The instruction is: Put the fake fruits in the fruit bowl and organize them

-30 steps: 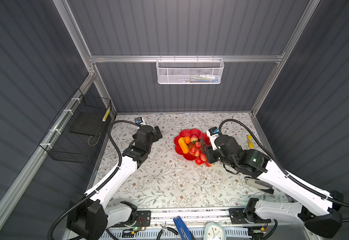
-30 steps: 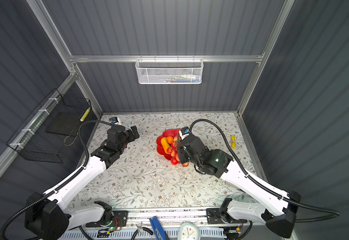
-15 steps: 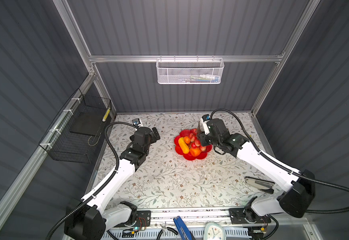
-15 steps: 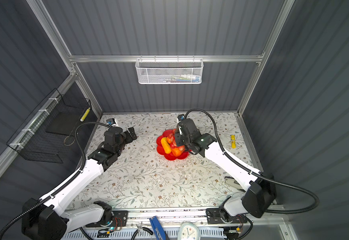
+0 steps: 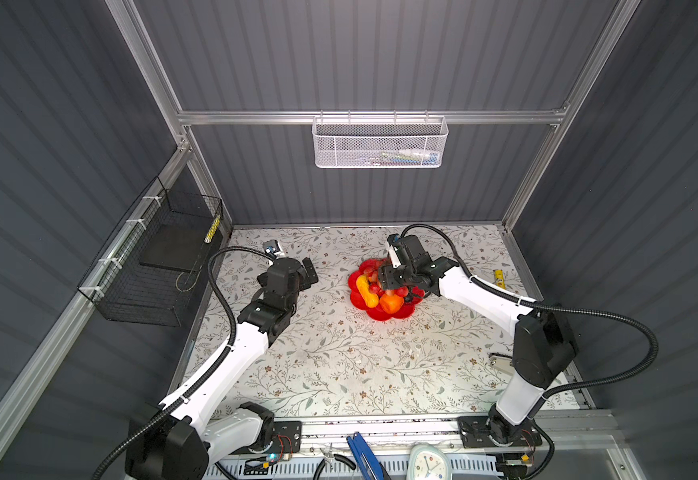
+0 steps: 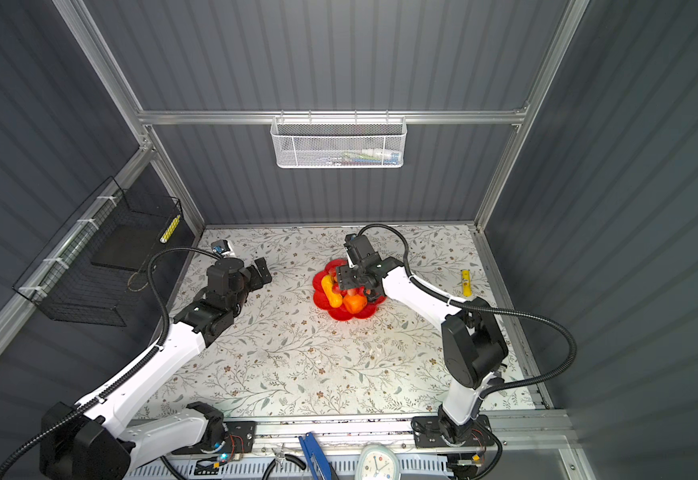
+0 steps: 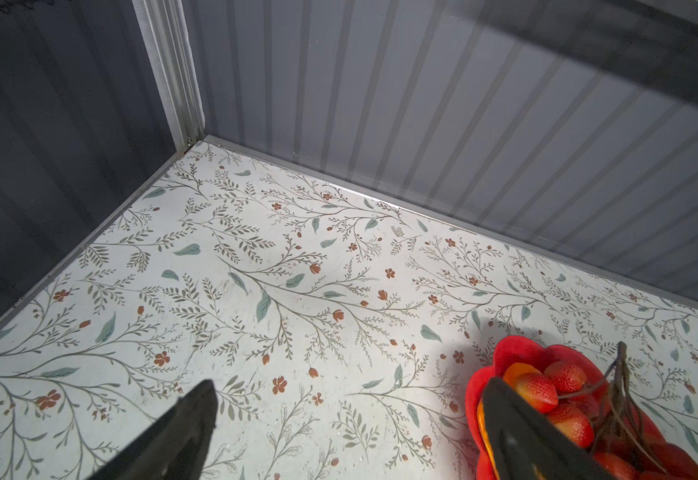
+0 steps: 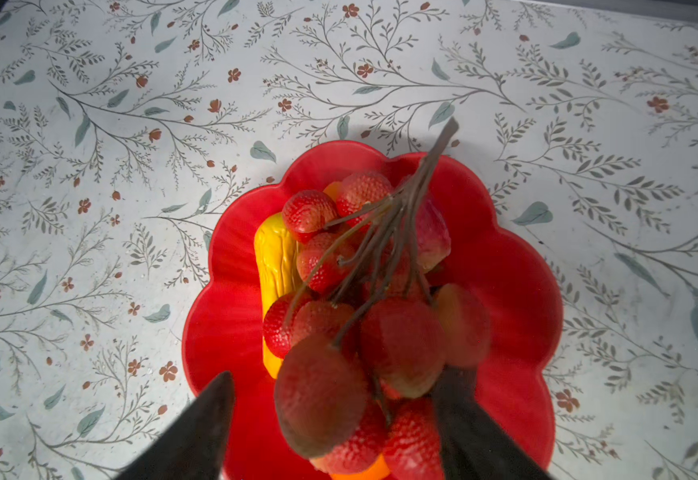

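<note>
Hovering over the glossy red scalloped fruit bowl (image 5: 380, 314) at the desk's (image 5: 339, 365) far middle, the right tool (image 8: 339, 376) stands wide around the dark-stemmed red berry bunch (image 8: 380, 332). The yellow-orange plastic gourd (image 5: 366, 291) lies inside. The left tool (image 7: 350, 381) gapes empty. The task looks nearly done.

no text, brand or number can be read anywhere in these views. the clock (image 5: 428, 462) at the near edge of the rig shows marks round its dial in both top views, too small to make out as numerals. items inside the white mesh basket (image 5: 339, 150) carry coloured print, too blurred to read. the small yellow tube (image 5: 499, 278) bears dark marks, also illegible.
</note>
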Controlling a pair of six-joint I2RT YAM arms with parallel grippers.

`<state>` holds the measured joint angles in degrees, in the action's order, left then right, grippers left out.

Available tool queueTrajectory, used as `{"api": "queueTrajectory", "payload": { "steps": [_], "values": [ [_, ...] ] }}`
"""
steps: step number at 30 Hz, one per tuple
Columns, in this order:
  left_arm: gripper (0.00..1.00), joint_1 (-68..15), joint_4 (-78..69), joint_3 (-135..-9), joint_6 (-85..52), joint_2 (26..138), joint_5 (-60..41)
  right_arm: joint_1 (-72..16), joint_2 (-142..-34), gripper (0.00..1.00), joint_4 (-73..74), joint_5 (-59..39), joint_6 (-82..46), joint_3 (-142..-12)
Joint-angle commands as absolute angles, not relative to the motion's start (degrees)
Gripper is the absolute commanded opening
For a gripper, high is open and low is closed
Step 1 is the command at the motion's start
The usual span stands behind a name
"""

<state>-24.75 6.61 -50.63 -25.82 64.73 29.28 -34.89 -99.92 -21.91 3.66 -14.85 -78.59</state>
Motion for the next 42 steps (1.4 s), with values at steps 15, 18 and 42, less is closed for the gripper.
{"api": "queueTrajectory", "payload": {
  "steps": [15,18,42],
  "values": [
    [1.00,-24.17,-10.42,-35.69,-7.22,61.81,45.85,-28.23,-65.63,0.99,6.62,18.43,-7.80,-47.98],
    [1.00,-22.74,-31.17,-24.00,3.26,64.55,48.88,-22.05,-57.73,0.99,12.92,21.53,-5.15,-37.22],
    [1.00,-3.25,-54.73,-25.70,-1.89,98.22,15.38,-0.35,-84.86,0.99,62.71,10.73,-1.31,-16.18]
  ]
}}
